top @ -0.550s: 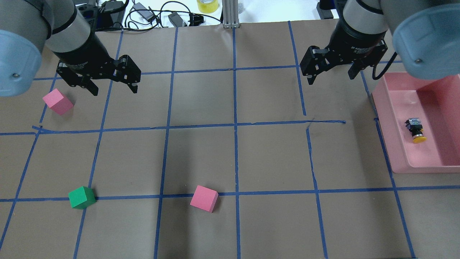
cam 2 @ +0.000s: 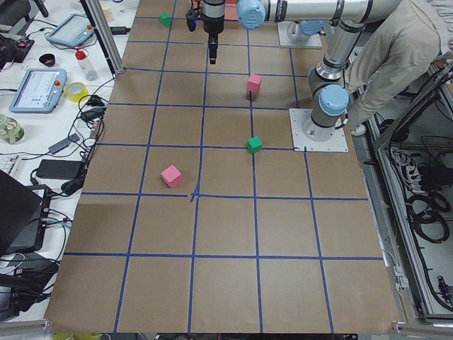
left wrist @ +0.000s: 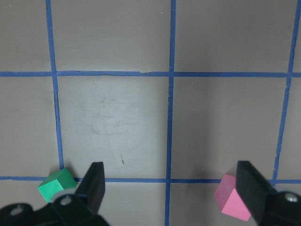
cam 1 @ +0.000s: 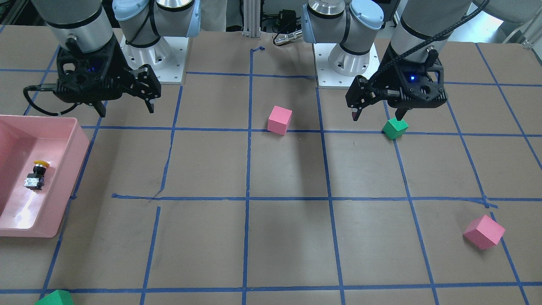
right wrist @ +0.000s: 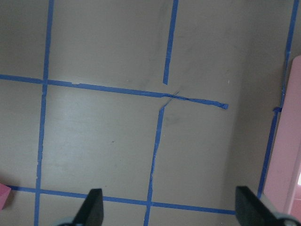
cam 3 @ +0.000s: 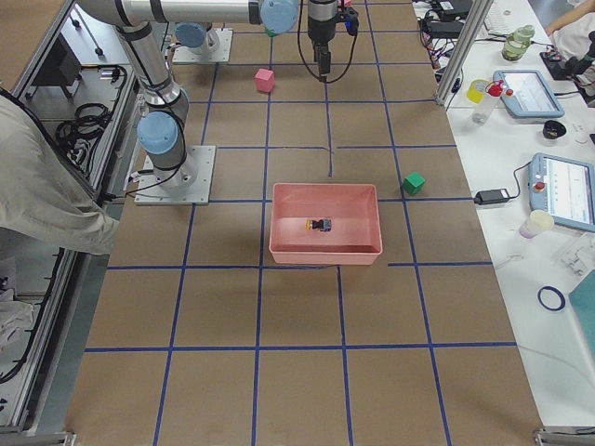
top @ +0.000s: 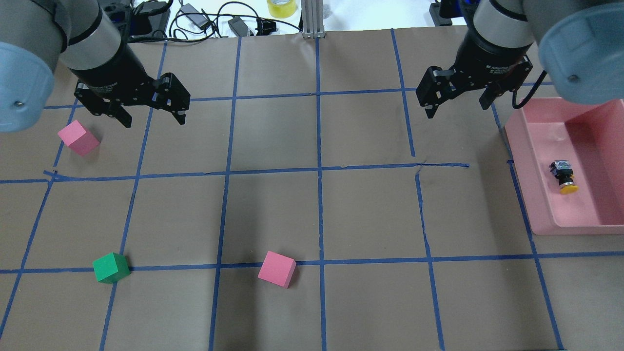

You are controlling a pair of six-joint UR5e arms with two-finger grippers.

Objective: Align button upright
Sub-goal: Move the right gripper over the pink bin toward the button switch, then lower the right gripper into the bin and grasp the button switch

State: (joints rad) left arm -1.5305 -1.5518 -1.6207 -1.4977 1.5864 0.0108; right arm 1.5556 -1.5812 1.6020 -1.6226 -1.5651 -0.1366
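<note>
To the outer, right side of the right hand (top: pixel 457 109), well apart from it and lower, a pink tray (top: pixel 585 207) rests on the tabletop (top: pixel 365 204). The visible part of the tray contains one item, the button (top: pixel 564 175). The button lies on its side on the tray floor, not upright. Its yellow cap points toward the robot's side and its silvery block points away. It touches no tray wall.

The right hand hangs above the tabletop with its fingers spread wide, grasping and touching nothing. In its wrist view only a strip of the tray wall (right wrist: pixel 288 165) shows beyond one finger.

The left hand (top: pixel 154 121) is likewise spread wide and empty above the tabletop. An outer pink cube (top: pixel 78 138) lies near its left side. In its wrist view a green cube (left wrist: pixel 56 183) appears beside one finger and a central pink cube (left wrist: pixel 230 202) beside the other. Both cubes sit on the tabletop below the hand, untouched.

The tray's outer end is cut off by the frame edge, and the right arm's wrist covers its far corner. A second green cube (cam 1: pixel 55 298) is cropped at the bottom of the front view. Fine detail of the button's block cannot be made out.
</note>
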